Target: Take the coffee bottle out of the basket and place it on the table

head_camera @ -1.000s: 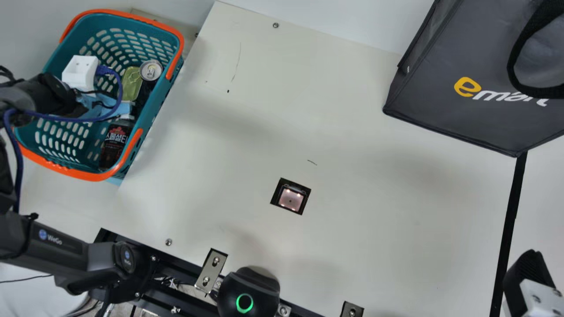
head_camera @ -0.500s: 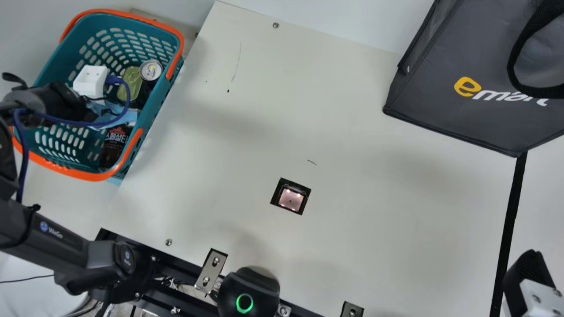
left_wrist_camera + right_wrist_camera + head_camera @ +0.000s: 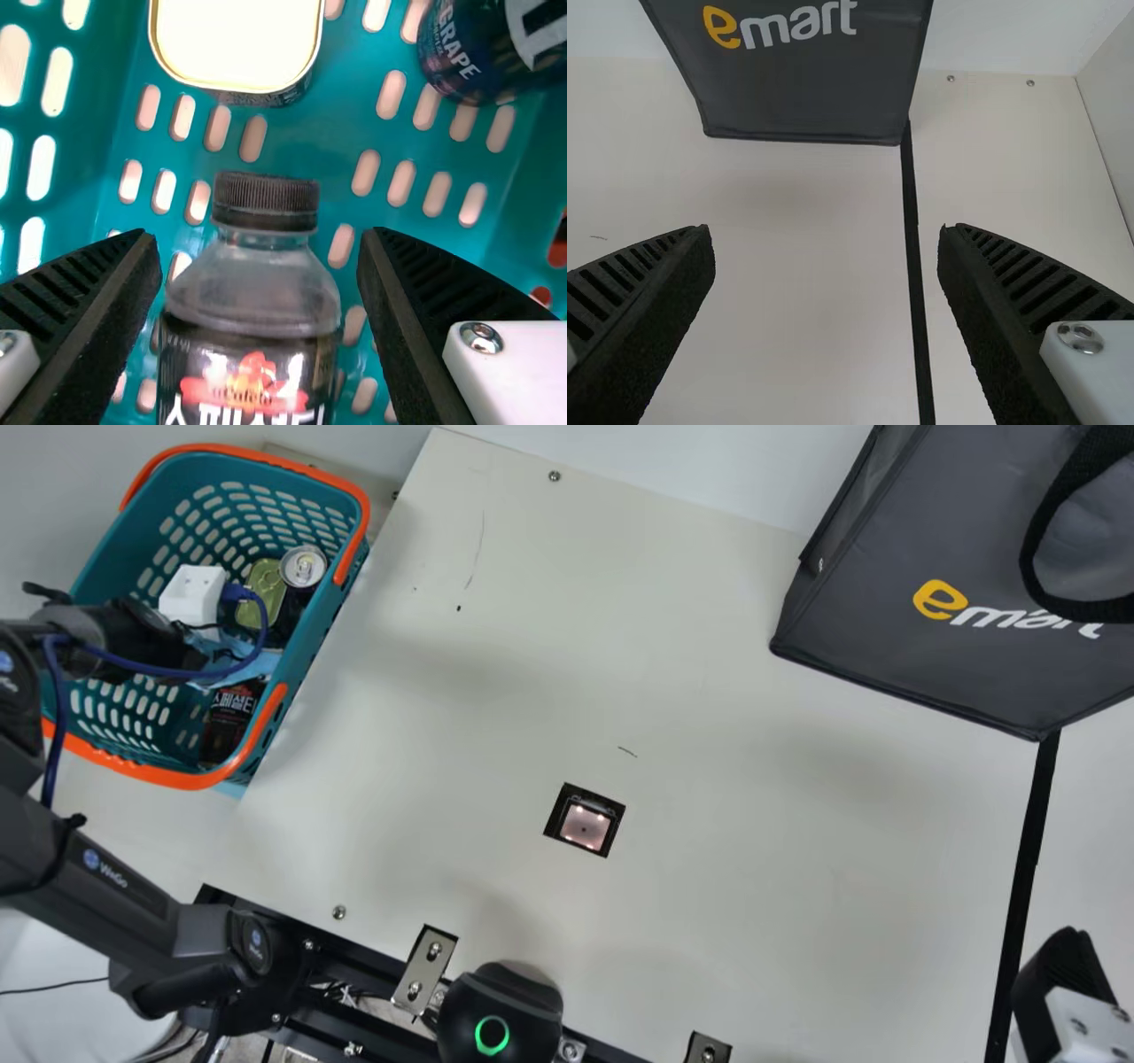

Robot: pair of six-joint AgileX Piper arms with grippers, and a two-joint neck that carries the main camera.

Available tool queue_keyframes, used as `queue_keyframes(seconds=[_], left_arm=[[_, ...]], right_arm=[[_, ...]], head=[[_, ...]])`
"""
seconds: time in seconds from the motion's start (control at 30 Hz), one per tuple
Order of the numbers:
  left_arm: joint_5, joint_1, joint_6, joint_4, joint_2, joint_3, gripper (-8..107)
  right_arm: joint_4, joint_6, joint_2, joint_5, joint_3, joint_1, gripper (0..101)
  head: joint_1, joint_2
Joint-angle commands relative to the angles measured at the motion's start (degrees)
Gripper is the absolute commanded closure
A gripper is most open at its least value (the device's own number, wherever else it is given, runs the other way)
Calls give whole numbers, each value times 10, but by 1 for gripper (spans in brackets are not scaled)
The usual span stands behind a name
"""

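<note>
Prog. first: we'd call it early, approx. pre-grasp. The coffee bottle [image 3: 252,301] is inside the basket [image 3: 248,458], near the basket's orange-rimmed end closer to the arm bases in the main view. Its label faces up toward the cam, so we'd guess it's lying over; exact tilt we can't tell. Done as far as we can judge: L arm is at the basket and lined up w/ the bottle. Left to do: close, lift clear of the rim, carry over to the table [image 3: 709,691], set down, release.

Jaws: L gripper [image 3: 259,243] is spread wide, one ribbed finger on each side of the bottle's clear shoulder, w/ teal mesh visible in the gaps either side. No grip on anything; no contact we can confirm. How deep the tips sit rel. to the bottle, we can't tell. R gripper [image 3: 824,239] is also wide apart, nothing held, above the table facing the dark bag [image 3: 806,88].

Next, we think: go a bit lower, then squeeze on the body below the cap [image 3: 266,202]. Risks, our guess: pinching only the sloped shoulder and slipping, or bumping the flat tin [image 3: 235,40] or the basket wall on the way out.
</note>
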Motion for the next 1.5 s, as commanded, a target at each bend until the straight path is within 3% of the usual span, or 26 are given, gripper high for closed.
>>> queue_keyframes(seconds=[0.0, 0.7, 1.1, 1.47], left_arm=[[-1, 0, 11, -9, 5, -3, 9], [-17, -2, 101, -91, 53, -35, 9], [-21, -1, 98, -96, 70, -47, 89], [-3, 0, 64, -71, 39, -44, 89]], right_arm=[[0, 0, 0, 0, 0, 0, 10], [0, 0, 0, 0, 0, 0, 10], [0, 0, 0, 0, 0, 0, 10], [0, 0, 0, 0, 0, 0, 10]], head=[[-15, 1], [-15, 1], [-15, 1], [-15, 1]])
